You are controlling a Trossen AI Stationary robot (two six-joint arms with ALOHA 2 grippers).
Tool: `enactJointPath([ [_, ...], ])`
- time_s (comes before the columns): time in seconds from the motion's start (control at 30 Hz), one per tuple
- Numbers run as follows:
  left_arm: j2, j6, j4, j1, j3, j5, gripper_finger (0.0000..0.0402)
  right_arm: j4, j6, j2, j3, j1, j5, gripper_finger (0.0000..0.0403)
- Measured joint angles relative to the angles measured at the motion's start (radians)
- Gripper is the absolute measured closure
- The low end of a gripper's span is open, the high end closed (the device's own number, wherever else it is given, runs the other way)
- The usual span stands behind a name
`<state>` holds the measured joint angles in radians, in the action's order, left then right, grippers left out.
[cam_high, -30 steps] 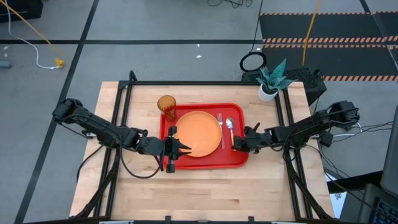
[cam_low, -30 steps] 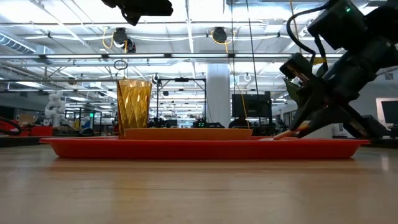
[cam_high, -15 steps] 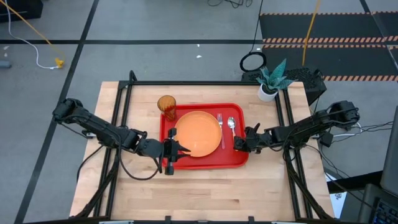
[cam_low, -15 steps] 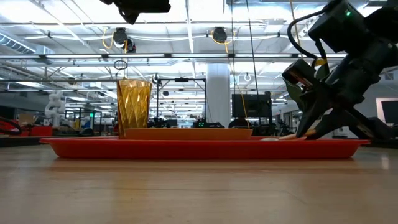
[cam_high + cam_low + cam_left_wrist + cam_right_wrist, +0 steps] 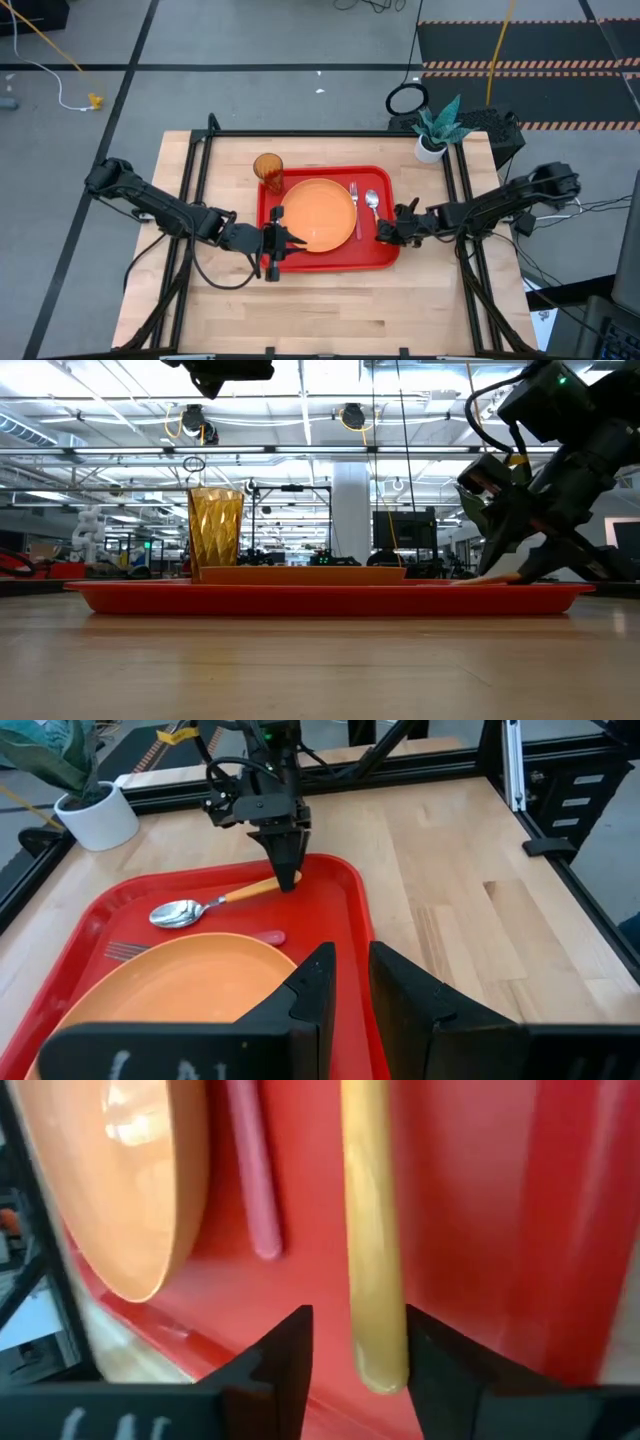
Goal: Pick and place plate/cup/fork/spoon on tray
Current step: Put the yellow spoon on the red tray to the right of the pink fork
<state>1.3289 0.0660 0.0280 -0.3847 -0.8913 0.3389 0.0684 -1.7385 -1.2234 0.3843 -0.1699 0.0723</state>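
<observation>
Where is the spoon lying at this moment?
In the high view the spoon lies on the red tray, right of the plate and the fork, its orange handle end between the right hand's open fingers.

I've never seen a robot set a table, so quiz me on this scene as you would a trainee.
1. True or false: the cup stands on the plate.
2. Whose handle lies between the right gripper's fingers?
3. The fork lies: A on the tray; B on the bare table; C in the cup.

Key: 1 false, it stands on the tray beside the plate; 2 the spoon; 3 A.
</observation>
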Motion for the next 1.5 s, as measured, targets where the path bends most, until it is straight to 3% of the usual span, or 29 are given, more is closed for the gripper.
enactJointPath([
  [0.57, 0.0, 0.014, -0.001, -0.014, 0.0, 0.0, 0.0334, -0.066, -0.056, 0.098, 0.0, 0.0, -0.078, 0.0261],
  [0.7, 0.0, 0.014, -0.001, -0.017, 0.0, 0.0, 0.0334, -0.098, -0.055, 0.098, 0.015, 0.0, -0.078, 0.0261],
  [0.93, 0.0, 0.014, -0.003, -0.019, 0.0, 0.0, 0.0334, -0.305, 0.016, 0.097, 0.131, 0.0, -0.046, 0.0261],
  [1.5, 0.0, 0.024, -0.007, -0.019, 0.0, 0.0, 0.0334, -0.331, 0.107, 0.097, 0.151, -0.002, -0.013, 0.0261],
])
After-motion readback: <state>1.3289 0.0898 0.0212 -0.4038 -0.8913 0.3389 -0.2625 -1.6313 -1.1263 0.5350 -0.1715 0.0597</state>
